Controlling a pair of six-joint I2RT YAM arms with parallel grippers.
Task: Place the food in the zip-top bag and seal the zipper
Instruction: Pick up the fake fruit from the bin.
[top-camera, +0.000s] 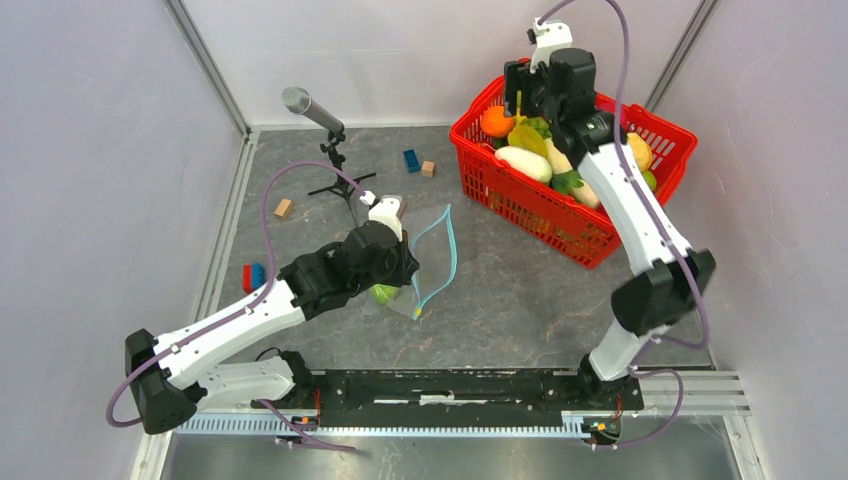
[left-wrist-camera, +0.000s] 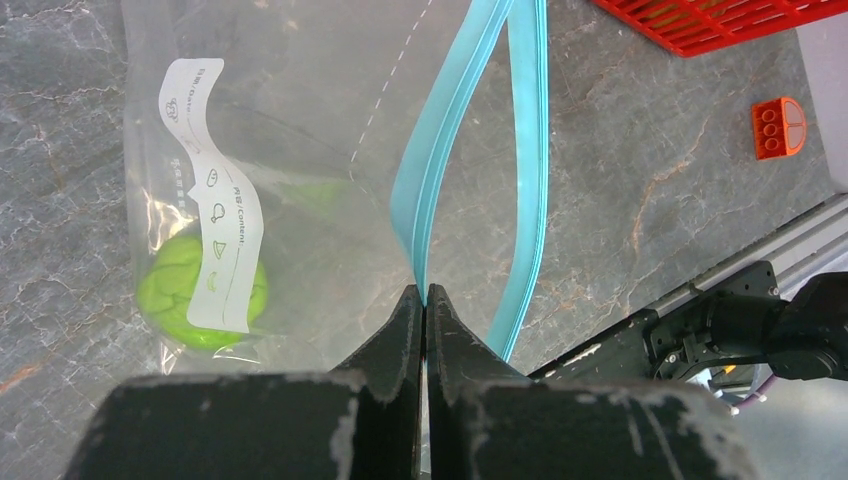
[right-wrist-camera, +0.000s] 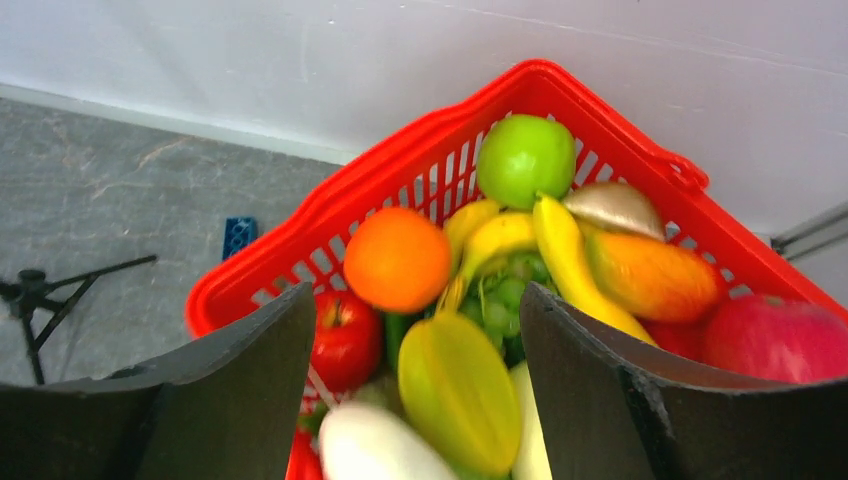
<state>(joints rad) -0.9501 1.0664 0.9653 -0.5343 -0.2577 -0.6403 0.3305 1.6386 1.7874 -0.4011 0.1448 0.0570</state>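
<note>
The clear zip-top bag (top-camera: 428, 262) lies on the grey table with its light blue zipper (left-wrist-camera: 436, 175) gaping open. A green round fruit (left-wrist-camera: 180, 295) sits inside it behind the white label strip (left-wrist-camera: 215, 195). My left gripper (left-wrist-camera: 426, 295) is shut on one lip of the zipper and holds it up; it also shows in the top view (top-camera: 400, 262). My right gripper (right-wrist-camera: 418, 330) is open and empty above the red basket (top-camera: 480, 165), over an orange (right-wrist-camera: 397, 258), a red apple (right-wrist-camera: 346, 338), a green apple (right-wrist-camera: 525, 158) and a yellow-green fruit (right-wrist-camera: 458, 390).
The basket also holds bananas (right-wrist-camera: 560, 240), a white vegetable (right-wrist-camera: 375, 448) and more fruit. A microphone on a small tripod (top-camera: 318, 115) stands at the back left. Toy blocks lie about: blue (top-camera: 411, 160), tan (top-camera: 283, 208), red and blue (top-camera: 253, 277), orange (left-wrist-camera: 777, 127).
</note>
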